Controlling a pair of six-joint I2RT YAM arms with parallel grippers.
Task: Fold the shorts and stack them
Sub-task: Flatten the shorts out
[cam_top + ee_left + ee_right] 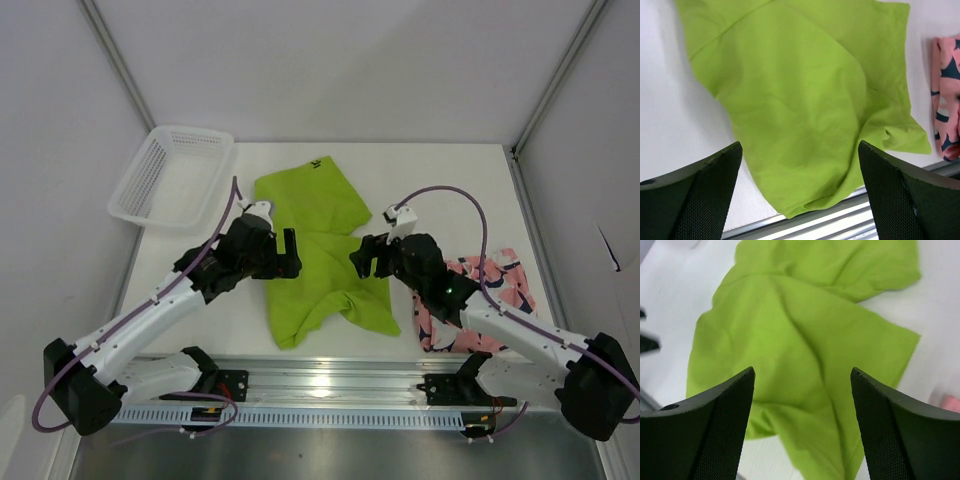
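The lime green shorts [318, 250] lie rumpled and partly folded in the middle of the white table, a small dark logo at their far end. The pink shark-print shorts [478, 300] lie bunched at the right, partly under my right arm. My left gripper [290, 253] hovers open over the green shorts' left edge, nothing between its fingers; its wrist view shows the green shorts [805, 95] below and the pink pair [946, 95] at the right. My right gripper [366, 258] hangs open above the green shorts [805, 345], jaws wide apart and empty.
A white plastic mesh basket [170, 175] stands at the table's far left corner. A metal rail [330, 375] runs along the near edge between the arm bases. Grey walls with metal posts close in the table.
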